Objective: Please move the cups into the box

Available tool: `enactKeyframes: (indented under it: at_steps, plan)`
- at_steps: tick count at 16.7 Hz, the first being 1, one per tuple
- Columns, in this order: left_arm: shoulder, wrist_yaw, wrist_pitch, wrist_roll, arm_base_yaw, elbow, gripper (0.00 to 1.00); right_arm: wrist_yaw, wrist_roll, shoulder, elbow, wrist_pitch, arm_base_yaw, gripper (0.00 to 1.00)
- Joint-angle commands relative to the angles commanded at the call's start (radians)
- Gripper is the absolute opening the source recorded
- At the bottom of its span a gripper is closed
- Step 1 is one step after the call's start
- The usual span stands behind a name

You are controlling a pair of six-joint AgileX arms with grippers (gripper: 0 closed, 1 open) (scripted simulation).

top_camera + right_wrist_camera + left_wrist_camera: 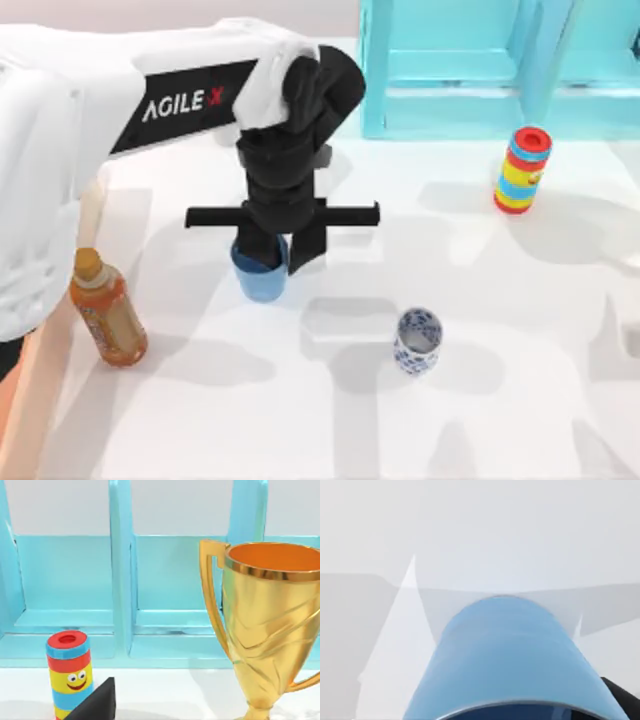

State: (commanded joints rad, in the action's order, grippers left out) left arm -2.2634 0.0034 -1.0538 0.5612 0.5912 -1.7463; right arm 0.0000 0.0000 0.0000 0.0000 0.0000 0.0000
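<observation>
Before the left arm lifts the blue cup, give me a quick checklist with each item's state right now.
1. Left hand is down over the blue cup, near the table's middle-left: ok.
2. Fingers straddle the cup rim, one seeming to dip inside: ok.
3. Grip closed on the cup: cannot tell.
4. Blue cup upright on the table: ok.
5. Nearby things stand apart from the cup: the orange bottle to the left and the floral cup to the right: ok.
6. Route to the box: cannot tell; a light-brown strip at the table's left edge may be it.
</observation>
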Motion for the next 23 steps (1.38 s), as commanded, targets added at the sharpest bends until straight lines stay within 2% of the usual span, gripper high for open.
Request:
enactKeyframes:
  at_steps: [5, 13, 19, 23]
  plan:
    - [0.029, -0.001, -0.033, -0.031, -0.022, -0.002, 0.00, 0.000, 0.000, 0.000, 0.000, 0.000, 0.000, 1.00]
    - [0.231, -0.002, -0.252, -0.205, -0.207, -0.020, 0.00, 0.000, 0.000, 0.000, 0.000, 0.000, 0.000, 1.00]
    - [0.240, -0.004, -0.261, -0.216, -0.214, -0.019, 0.00, 0.000, 0.000, 0.000, 0.000, 0.000, 0.000, 1.00]
    - [0.308, -0.008, -0.247, -0.300, -0.315, 0.045, 0.00, 0.000, 0.000, 0.000, 0.000, 0.000, 0.000, 1.00]
